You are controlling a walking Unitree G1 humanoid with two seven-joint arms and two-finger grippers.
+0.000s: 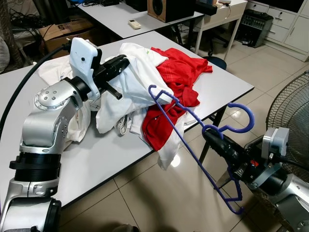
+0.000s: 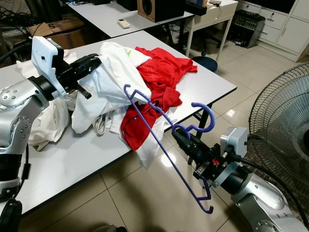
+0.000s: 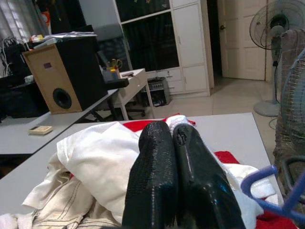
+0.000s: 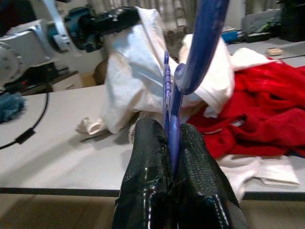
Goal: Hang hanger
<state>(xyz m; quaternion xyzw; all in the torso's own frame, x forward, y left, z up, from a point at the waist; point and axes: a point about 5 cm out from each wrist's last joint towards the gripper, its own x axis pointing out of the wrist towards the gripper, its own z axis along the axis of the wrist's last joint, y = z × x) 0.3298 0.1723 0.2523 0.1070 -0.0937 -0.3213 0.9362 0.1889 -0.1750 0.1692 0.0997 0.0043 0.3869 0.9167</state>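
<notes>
in right gripper (image 2: 181,137): hanger (image 2: 159,145)

Right hand (image 4: 172,143): two black fingers pinched on blue hanger (image 4: 200,43), which rises upward. Behind, on grey table (image 4: 52,162): white garment (image 4: 138,71), red garment (image 4: 267,105). Left hand (image 4: 112,19) clamps the white garment.
</notes>
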